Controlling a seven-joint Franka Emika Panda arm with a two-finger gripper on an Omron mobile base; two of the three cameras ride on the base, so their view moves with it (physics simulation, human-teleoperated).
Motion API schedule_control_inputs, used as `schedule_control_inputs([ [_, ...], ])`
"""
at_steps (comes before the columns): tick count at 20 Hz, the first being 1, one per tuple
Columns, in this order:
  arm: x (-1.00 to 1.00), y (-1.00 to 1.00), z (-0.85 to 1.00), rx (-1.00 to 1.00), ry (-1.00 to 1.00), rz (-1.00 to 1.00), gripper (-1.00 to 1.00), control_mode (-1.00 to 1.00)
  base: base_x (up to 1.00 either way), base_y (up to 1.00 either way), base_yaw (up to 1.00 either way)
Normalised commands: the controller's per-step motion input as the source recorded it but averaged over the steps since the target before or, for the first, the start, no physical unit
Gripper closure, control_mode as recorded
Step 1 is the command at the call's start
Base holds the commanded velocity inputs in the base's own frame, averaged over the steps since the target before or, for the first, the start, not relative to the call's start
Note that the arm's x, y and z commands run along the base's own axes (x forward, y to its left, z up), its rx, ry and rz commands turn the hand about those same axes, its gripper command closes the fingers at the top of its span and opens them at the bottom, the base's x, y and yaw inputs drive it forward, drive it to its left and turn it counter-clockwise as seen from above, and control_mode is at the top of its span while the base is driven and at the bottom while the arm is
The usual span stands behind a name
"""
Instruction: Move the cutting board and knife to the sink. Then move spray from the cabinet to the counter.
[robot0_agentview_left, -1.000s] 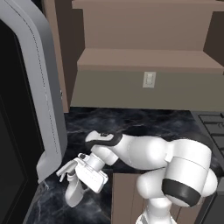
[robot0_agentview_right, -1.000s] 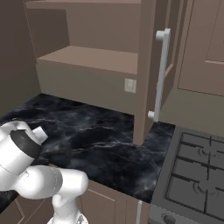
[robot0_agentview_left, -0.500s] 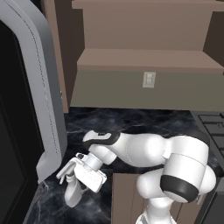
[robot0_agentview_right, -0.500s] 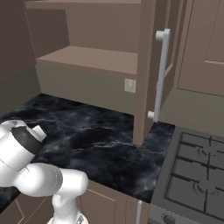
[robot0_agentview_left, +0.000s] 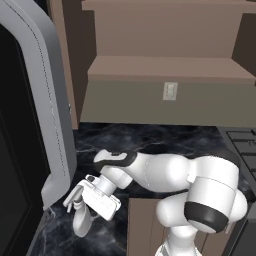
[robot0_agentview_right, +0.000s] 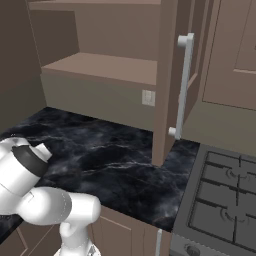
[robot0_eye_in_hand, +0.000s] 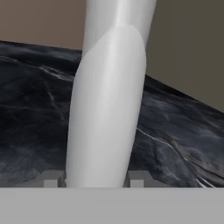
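Gripper (robot0_agentview_left: 80, 212) clamped on spray (robot0_agentview_left: 81, 220), out of cabinet (robot0_agentview_left: 165, 70), low over near-left counter (robot0_agentview_left: 150, 137); release left.

Base cams behind arm, L and R, both facing counter (robot0_agentview_right: 115, 165), hand cam close-up on spray (robot0_eye_in_hand: 107, 109)

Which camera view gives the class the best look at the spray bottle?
The hand view: the spray bottle rises large between the fingertips over the counter. The left base view shows it small below the gripper.
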Motion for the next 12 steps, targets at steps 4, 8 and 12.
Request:
schedule_control_inputs([
  [4,-0.16,-0.13,-0.25,0.03,-0.03,0.00,1.00,-1.00,0.00,0.00,0.00],
  [8,-0.19,-0.13,-0.27,0.01,-0.01,0.00,1.00,-1.00,0.00,0.00,0.00],
  [12,-0.17,-0.13,-0.27,0.01,0.00,0.00,1.00,-1.00,0.00,0.00,0.00],
])
